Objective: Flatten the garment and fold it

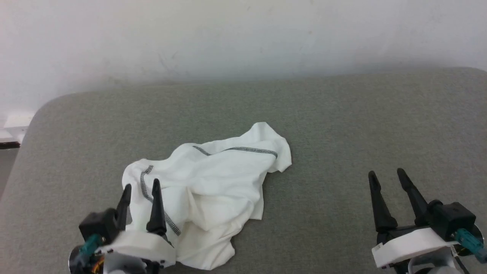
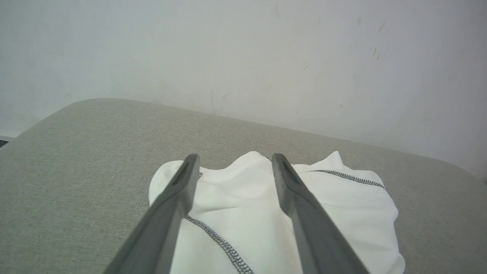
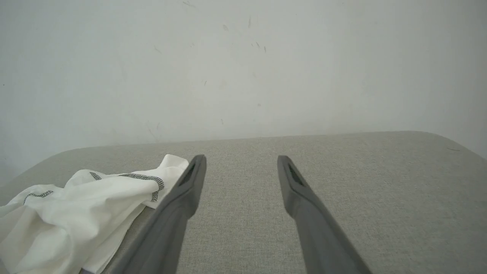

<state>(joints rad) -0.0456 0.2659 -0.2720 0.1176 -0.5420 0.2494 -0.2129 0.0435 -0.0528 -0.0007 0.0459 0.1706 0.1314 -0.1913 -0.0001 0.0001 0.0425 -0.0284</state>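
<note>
The white garment (image 1: 213, 186) lies crumpled in a heap on the grey padded table (image 1: 342, 121), left of centre, with dark grey stitched seams running across its folds. No tan patch shows. My left gripper (image 1: 141, 186) stands open over the heap's near left edge; in the left wrist view the garment (image 2: 243, 213) lies below and between its spread fingers (image 2: 175, 198). My right gripper (image 1: 386, 174) is open above bare table well to the right of the cloth, and the garment (image 3: 76, 213) sits at the lower left of the right wrist view.
A pale wall (image 1: 243, 34) rises directly behind the table's far edge. The table's rounded left corner (image 1: 42, 110) is well away from the heap. Bare grey surface stretches to the right and behind the garment.
</note>
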